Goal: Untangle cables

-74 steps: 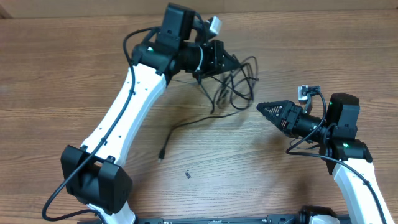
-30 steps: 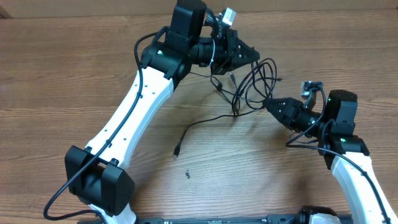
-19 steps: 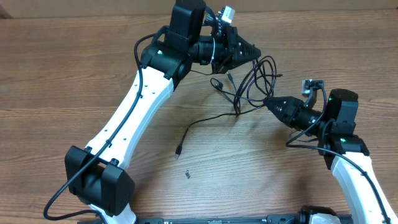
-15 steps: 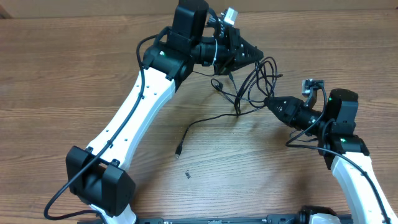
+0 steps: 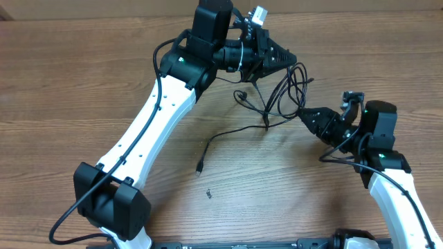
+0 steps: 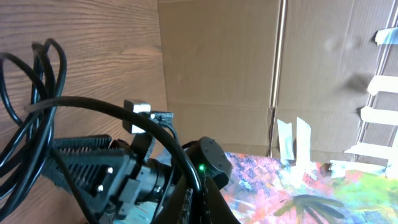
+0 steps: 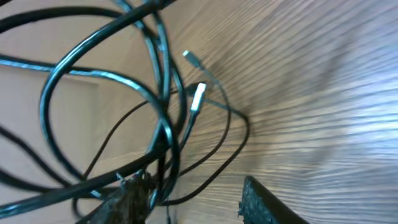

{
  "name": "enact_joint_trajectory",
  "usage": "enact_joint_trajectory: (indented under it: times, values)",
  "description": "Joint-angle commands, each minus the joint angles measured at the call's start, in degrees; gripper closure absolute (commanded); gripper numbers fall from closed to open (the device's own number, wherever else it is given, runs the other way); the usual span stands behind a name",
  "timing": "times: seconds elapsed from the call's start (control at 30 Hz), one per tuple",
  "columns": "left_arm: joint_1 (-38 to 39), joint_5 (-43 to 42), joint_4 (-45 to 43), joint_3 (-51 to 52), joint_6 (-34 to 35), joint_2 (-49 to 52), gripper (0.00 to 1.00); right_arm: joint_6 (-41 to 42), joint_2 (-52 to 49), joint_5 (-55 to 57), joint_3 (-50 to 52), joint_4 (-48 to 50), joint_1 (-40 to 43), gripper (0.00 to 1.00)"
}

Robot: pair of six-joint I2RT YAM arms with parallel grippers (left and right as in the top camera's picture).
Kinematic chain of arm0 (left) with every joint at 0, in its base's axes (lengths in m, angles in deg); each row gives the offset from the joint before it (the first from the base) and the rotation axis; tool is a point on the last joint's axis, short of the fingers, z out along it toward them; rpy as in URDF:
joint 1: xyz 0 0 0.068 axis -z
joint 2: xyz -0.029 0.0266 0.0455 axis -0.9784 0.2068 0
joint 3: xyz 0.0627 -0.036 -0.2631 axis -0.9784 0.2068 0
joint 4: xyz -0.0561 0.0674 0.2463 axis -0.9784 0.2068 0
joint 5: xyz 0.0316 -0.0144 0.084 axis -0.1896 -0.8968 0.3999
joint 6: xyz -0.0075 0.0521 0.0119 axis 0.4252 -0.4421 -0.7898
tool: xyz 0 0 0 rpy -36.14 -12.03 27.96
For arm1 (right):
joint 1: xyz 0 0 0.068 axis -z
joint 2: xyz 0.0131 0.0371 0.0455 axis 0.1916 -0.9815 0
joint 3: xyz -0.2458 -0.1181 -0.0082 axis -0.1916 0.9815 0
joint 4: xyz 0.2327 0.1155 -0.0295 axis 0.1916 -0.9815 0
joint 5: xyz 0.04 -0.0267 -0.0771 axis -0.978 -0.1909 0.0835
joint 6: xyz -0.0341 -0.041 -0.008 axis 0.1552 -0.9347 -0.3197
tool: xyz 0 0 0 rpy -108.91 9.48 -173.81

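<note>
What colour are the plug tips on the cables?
Silver plug tips on black cables; clearest in the right wrist view.

Cables [image 7: 165, 132] cut off top/left in R wrist view; tiny speck [image 5: 208, 194] unidentifiable.

Two arms [image 5: 149, 121] [image 5: 394, 187], one tangle of cables [image 7: 163, 124] (strand count unclear).

Overhead top-down; wrist views near cables [image 7: 163, 106]
</note>
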Motion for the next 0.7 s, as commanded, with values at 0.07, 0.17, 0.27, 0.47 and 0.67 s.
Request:
enact_joint_trajectory:
  times: [0.07, 0.17, 0.27, 0.47, 0.67]
  values:
    - [0.5, -1.5, -0.5, -2.0, 1.9, -1.5, 0.96, -0.3, -1.2, 3.6, 0.2, 0.7, -0.2, 0.51]
    - [1.0, -1.5, -0.5, -2.0, 3.9, -1.5, 0.96, -0.3, -3.0, 2.5, 0.2, 1.8, -0.2, 0.51]
    - [1.9, -1.5, -1.3, -2.0, 4.1, -1.5, 0.96, -0.3, -5.0, -1.1, 0.2, 4.9, -0.2, 0.51]
    - [2.3, -1.7, -1.3, -2.0, 5.0, -1.5, 0.96, -0.3, -7.3, -12.4, 0.2, 14.4, -0.2, 0.52]
    - [2.6, -1.6, -1.4, -2.0, 6.6, -1.5, 0.96, -0.3, -7.4, -15.9, 0.2, 17.9, -0.3, 0.61]
